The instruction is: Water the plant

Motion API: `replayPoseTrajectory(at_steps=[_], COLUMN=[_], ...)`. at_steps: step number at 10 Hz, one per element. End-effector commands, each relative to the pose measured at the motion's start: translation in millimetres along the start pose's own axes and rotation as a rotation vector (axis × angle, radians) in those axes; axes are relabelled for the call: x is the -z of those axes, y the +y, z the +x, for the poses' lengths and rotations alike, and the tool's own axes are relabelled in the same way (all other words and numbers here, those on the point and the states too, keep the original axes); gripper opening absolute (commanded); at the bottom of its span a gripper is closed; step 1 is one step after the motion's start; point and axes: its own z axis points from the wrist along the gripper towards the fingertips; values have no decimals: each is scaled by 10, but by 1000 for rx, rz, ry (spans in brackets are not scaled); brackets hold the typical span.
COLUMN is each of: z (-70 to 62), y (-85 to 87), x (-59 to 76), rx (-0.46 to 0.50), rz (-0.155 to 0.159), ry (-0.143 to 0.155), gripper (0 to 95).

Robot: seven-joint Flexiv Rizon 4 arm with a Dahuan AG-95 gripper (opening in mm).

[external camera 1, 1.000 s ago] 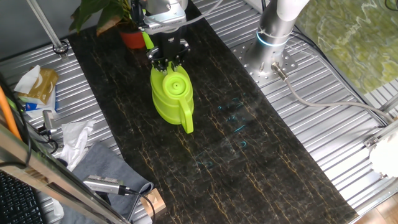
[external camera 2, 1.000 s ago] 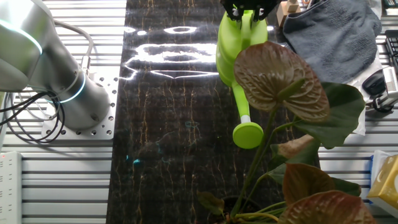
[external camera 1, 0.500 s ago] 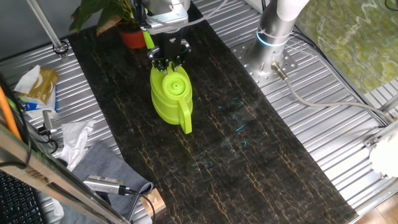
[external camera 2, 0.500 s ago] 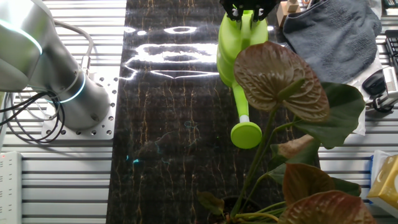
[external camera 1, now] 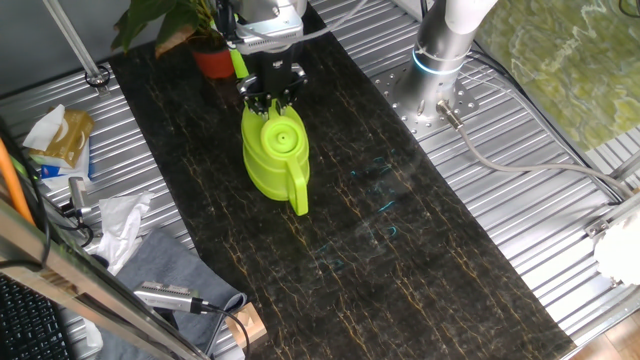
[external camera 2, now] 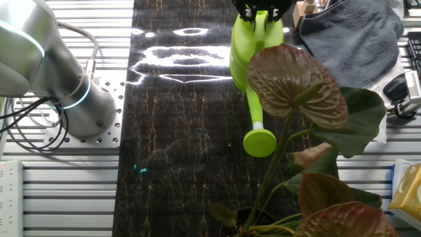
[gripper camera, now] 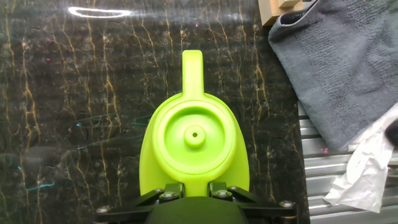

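Observation:
The plant has broad dark leaves [external camera 1: 150, 20] and a red-orange pot [external camera 1: 213, 62] at the far end of the dark mat. Its leaves [external camera 2: 293, 79] fill the near right of the other fixed view. The lime-green watering can [external camera 1: 275, 155] is held high over the mat just in front of the pot. Its spout head [external camera 2: 260, 141] points toward the plant and ends under a leaf. My gripper [external camera 1: 270, 98] is shut on the can's upper part on the spout side. In the hand view the can's lid [gripper camera: 194, 135] and handle [gripper camera: 192, 71] lie above my gripper [gripper camera: 193, 190].
A grey towel [gripper camera: 342, 62] lies to the right of the can in the hand view, with white tissue [gripper camera: 364, 174] and a wooden block [gripper camera: 277, 9] beside it. The arm's base [external camera 1: 440, 60] stands right of the mat. Clutter lies on the left rails [external camera 1: 60, 140].
The can has shifted very slightly in my grip. In the other fixed view its spout head has moved a little to the left. The plant has not moved.

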Motion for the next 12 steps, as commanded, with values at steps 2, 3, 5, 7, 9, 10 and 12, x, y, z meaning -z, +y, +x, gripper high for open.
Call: replayPoseTrajectory(at_steps=[2,3,5,7,9,10,12], z=[-3,-3,-3,-3,-3,-3,-3], y=[0,0,0,0,0,0,0], x=[9,9,9,9,9,9,9], rx=[13,16,31,45,53,62,82], rz=[-3,-3,-4,-5,-6,-8,-8], ry=[-6,-6,-12,-24,-23,-23,-16], gripper=[0,0,0,0,0,0,0])
